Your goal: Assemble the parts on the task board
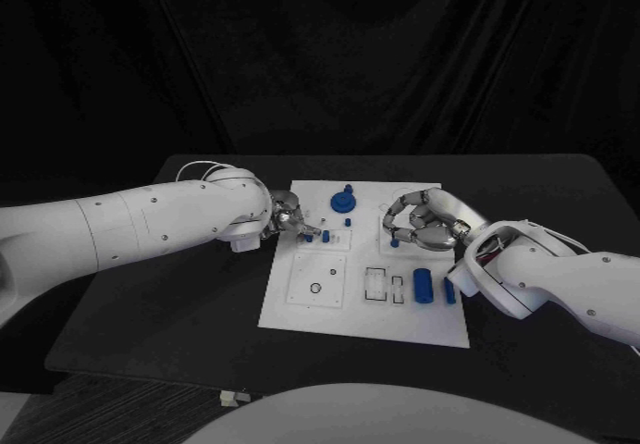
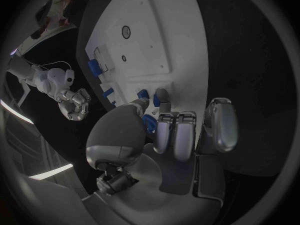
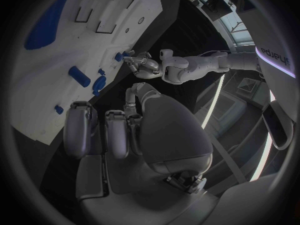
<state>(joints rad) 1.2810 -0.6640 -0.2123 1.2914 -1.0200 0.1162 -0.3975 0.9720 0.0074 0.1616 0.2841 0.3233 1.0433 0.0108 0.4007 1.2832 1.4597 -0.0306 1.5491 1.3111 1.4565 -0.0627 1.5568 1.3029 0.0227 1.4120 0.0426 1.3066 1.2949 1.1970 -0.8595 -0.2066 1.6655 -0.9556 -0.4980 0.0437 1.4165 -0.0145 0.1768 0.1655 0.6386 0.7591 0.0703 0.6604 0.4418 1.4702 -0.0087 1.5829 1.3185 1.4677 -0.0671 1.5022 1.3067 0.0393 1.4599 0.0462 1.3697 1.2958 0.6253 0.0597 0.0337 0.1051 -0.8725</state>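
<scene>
The white task board (image 1: 304, 305) lies mid-table. My left hand (image 1: 286, 220) is at the board's upper left edge. Its thumb and a finger hover over a small blue part (image 2: 143, 94) there, and a second small blue part (image 1: 326, 238) stands just beside it. Over the board's upper right, my right hand (image 1: 424, 222) hovers with its fingers curled in and nothing visible in them. A blue knobbed part (image 1: 344, 199) stands at the board's far edge. Two blue cylinders (image 1: 423, 285) lie at the right, next to two rectangular slots (image 1: 377, 282).
A round hole (image 1: 314, 288) and a smaller one sit in the board's near left panel. The black table (image 1: 174, 314) has bare room to the left and front of the board. My right forearm (image 1: 547, 282) crosses the table at the right.
</scene>
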